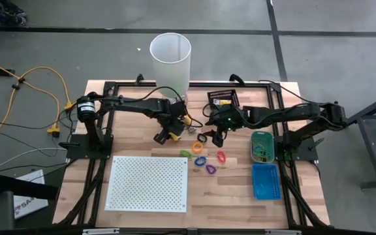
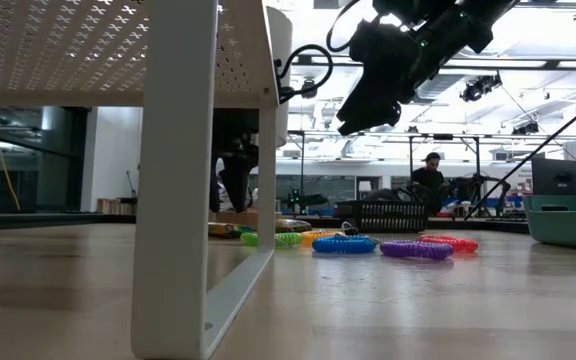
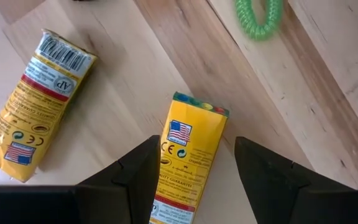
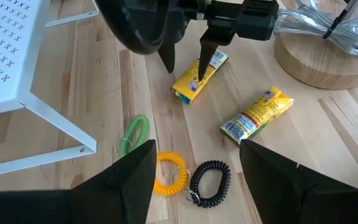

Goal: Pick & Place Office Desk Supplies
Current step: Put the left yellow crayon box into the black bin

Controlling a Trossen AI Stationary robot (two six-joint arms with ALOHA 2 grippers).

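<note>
Left wrist view: the left hand [image 3: 194, 180] is released, its fingers [image 3: 135, 171] straddling a yellow packet [image 3: 191, 155] lying on the desk [image 3: 328, 112]. Descend squarely, centre the packet, then clench (second packet [image 3: 36, 102] lies beside). The right hand [image 1: 211, 137] waits open nearby.

The high camera looked straight down from far above on the whole table [image 1: 142, 91], while the low camera sat at table-top height, close behind the leg of the white perforated board [image 2: 173, 180], and faced level across the wood into the room. The left wrist camera looked down from very near on a yellow packet [image 3: 188, 162] between its own fingers [image 3: 135, 174]. The right wrist camera looked from farther off at the same packet [image 4: 197, 78], and it shared the green loop [image 4: 133, 134] with the left wrist view.
</note>
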